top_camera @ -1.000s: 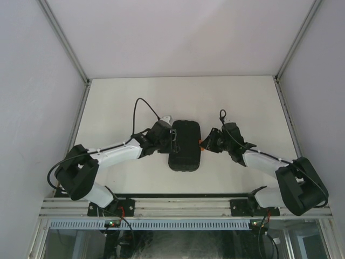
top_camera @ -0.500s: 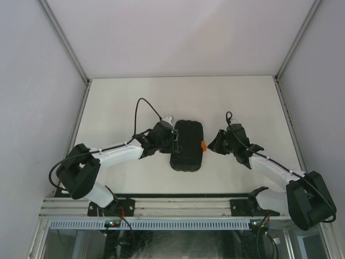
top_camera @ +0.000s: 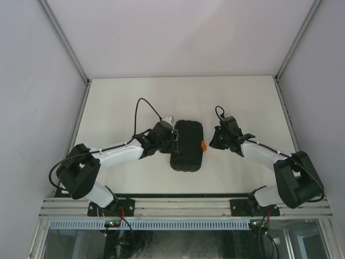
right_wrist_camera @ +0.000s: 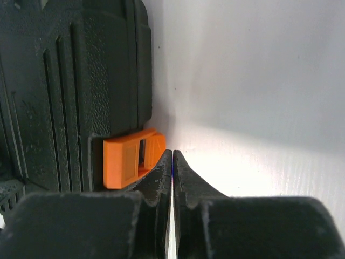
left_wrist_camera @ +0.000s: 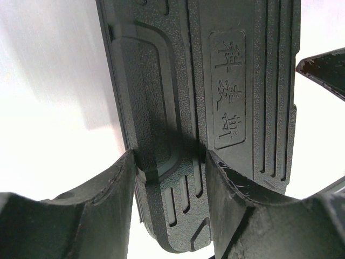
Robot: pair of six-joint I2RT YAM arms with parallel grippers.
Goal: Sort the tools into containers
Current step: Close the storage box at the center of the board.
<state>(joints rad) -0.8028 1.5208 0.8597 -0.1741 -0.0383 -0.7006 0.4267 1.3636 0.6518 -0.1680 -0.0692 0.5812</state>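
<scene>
Sorting looks close to its end, judging by what lies on the bench (top_camera: 242, 102): the black tool case (top_camera: 186, 144) is folded shut, and no pliers, screwdrivers or hammer show anywhere outside it, so the tools are presumably inside, though the closed lid hides them. The case sits between the two grippers. The left gripper (left_wrist_camera: 170, 162) straddles the edge of the case nearest to it, its two fingers pressed against either side of a raised moulded section of the lid, grasping the case and steadying it. The right gripper (right_wrist_camera: 172, 156) is clenched on nothing, its jaws meeting flush. Its tips rest just beside the orange latch (right_wrist_camera: 129, 159), which juts from the case wall directly ahead of them and slightly to one side. Whether they touch the latch cannot be told. The latch sticks out from the case and is not snapped home. What seems left, at most, is pressing the latch shut and letting go of the case.
</scene>
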